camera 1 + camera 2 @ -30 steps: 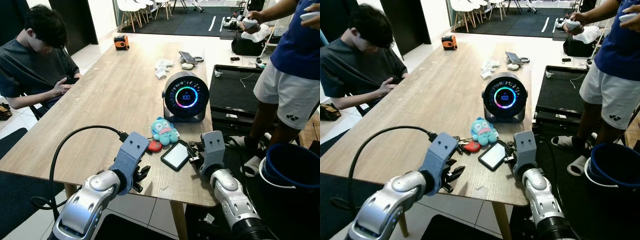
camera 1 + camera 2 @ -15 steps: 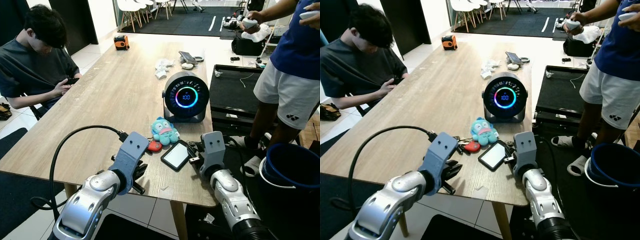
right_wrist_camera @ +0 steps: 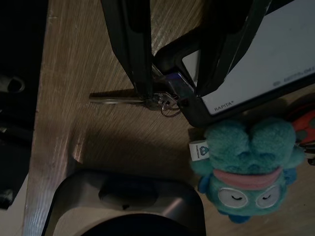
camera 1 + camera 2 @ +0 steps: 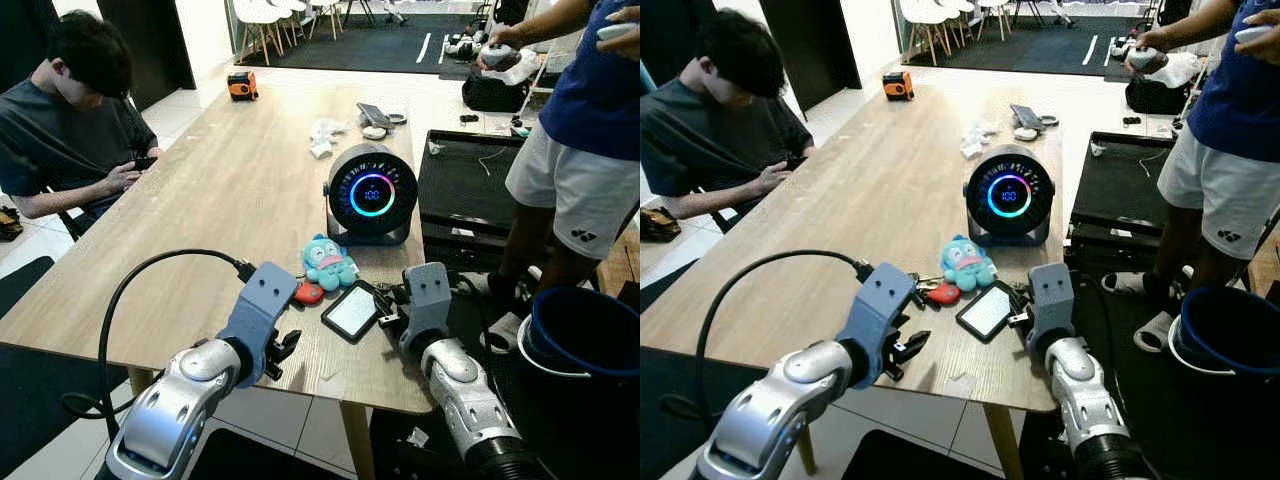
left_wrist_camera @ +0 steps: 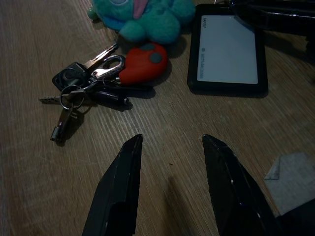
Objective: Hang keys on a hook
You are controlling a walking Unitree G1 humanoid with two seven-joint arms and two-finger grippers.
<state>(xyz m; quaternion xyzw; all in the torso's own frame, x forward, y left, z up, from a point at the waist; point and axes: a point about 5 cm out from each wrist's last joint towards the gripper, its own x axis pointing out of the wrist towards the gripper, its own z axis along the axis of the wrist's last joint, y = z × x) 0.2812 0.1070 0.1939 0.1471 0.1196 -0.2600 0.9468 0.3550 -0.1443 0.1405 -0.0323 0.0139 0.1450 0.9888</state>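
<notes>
Fingers of your left gripper stand spread and empty above the table; the right gripper straddles the card holder, also unclenched. Your keys lie flat beside the red fob (no hook visible), so nothing's grasped yet.

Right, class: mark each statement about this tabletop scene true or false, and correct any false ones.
1. The left gripper is open above bare wood. True.
2. The bunch of metal keys hangs on a hook. False: it lies on the wooden table.
3. The teal plush toy sits between the round black speaker and the black card holder. True.
4. The right gripper is far from the card holder. False: it is right at its edge.
</notes>
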